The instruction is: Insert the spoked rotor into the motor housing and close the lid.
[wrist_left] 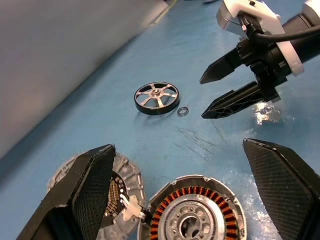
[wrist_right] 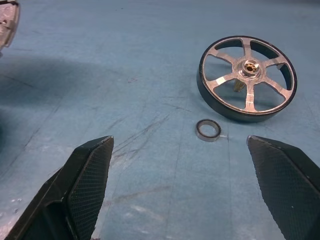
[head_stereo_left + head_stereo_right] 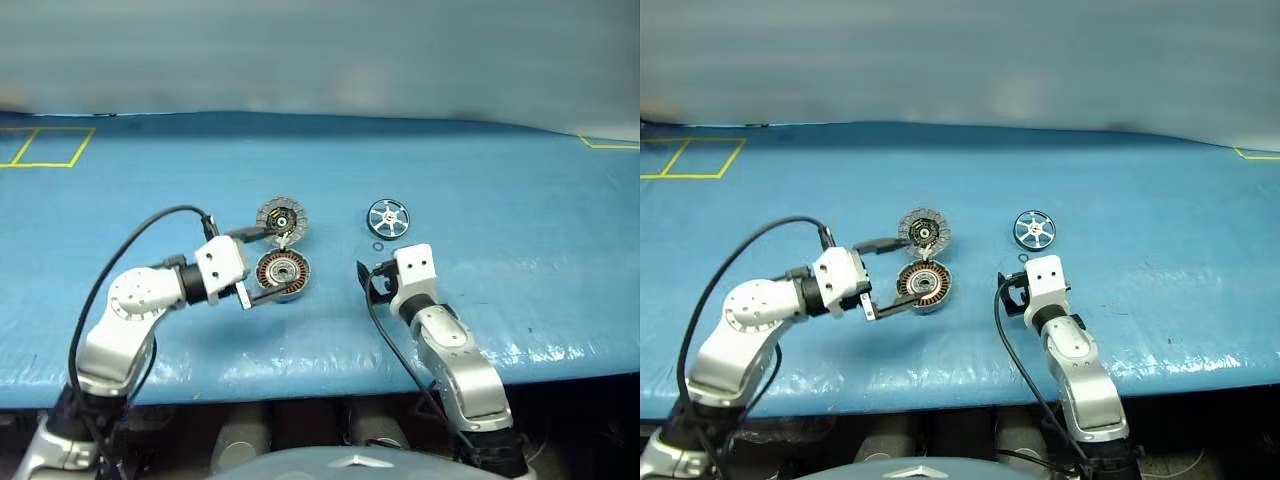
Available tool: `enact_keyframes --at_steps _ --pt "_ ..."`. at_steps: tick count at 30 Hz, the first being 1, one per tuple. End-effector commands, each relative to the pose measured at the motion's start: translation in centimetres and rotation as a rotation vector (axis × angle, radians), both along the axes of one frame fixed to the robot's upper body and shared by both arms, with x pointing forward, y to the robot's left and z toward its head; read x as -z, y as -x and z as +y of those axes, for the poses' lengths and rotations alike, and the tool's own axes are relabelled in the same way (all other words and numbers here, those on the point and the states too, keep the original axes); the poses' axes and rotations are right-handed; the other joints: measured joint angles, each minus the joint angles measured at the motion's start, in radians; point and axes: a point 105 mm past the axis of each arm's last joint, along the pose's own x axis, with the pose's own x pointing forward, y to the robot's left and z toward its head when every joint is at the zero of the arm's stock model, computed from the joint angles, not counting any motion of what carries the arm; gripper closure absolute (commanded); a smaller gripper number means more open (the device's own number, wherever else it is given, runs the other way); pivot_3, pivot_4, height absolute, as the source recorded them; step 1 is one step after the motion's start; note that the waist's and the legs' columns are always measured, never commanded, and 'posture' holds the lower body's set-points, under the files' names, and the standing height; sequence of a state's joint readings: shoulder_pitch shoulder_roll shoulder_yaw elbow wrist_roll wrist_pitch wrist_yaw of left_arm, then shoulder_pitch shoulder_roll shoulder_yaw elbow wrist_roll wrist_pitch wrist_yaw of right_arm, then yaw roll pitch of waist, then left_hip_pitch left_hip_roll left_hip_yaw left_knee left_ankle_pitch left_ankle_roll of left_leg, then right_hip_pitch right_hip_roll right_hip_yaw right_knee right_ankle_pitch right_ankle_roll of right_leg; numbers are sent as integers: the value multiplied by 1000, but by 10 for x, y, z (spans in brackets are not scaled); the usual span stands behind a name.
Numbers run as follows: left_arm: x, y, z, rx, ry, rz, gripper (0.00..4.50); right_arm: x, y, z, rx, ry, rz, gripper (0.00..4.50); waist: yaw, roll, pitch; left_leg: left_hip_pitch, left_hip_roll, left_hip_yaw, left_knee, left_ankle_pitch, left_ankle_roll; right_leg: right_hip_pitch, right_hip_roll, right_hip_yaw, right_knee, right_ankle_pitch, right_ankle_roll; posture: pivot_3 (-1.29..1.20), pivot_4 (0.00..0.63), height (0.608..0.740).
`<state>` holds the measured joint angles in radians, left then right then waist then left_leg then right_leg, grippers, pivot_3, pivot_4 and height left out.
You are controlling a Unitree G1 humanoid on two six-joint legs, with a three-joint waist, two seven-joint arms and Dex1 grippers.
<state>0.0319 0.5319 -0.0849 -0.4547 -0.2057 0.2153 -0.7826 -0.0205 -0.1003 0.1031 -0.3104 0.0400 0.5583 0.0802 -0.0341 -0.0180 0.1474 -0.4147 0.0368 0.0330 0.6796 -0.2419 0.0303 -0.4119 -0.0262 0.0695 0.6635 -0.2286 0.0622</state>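
The motor housing lies open on the blue table, its copper windings facing up. Its ribbed lid lies flipped open just behind it, joined at the edge. My left gripper is open, level with the table, and its two fingers straddle the housing's left side without touching it. The spoked rotor lies flat to the right, with a tiny ring just in front of it. My right gripper is open and empty, a short way before the ring and pointing toward the rotor.
The blue table runs wide to both sides, and its front edge runs beneath both arms. Yellow tape lines mark the far left corner. A black cable loops above the left arm.
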Motion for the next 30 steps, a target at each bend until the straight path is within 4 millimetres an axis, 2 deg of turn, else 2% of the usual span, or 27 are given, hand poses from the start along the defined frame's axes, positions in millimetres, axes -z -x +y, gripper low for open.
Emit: enact_keyframes --at_steps 1,4,9,11,24,27,30 --pt "10 7 -4 -111 61 7 67 -6 -12 -5 69 2 -17 0 3 0 0 0 0 0 0 0 0 0 0 0 0 0 0 0 150 740" --pt "29 14 -5 -216 117 41 67 -1 -20 -6 115 -16 2 0 5 1 0 1 0 0 0 0 0 0 0 0 -1 -1 1 0 150 740" --pt "36 20 -12 -285 198 56 67 3 -28 -7 169 -49 17 0 3 1 1 1 0 0 -1 0 0 -2 -1 0 -2 0 0 0 150 740" --pt "42 23 -15 -273 181 67 67 6 -31 -5 174 -48 21 0 -2 1 1 1 0 1 -2 0 0 -2 -1 0 -2 0 0 0 150 740" --pt "51 18 -14 -316 251 172 67 29 -49 3 188 -18 62 0 -16 1 1 1 0 3 -9 0 0 -3 -1 1 -4 0 -2 0 150 740" --pt "53 19 -13 -315 227 172 0 33 -48 2 194 -17 75 603 -19 1 0 2 0 3 -10 0 0 -2 -1 1 -4 -1 -3 0 150 740" --pt "52 19 -10 -323 229 172 0 36 -44 3 186 -15 83 1591 -18 1 0 3 0 2 -12 0 -1 -2 -1 1 -4 -1 -4 0 150 740"
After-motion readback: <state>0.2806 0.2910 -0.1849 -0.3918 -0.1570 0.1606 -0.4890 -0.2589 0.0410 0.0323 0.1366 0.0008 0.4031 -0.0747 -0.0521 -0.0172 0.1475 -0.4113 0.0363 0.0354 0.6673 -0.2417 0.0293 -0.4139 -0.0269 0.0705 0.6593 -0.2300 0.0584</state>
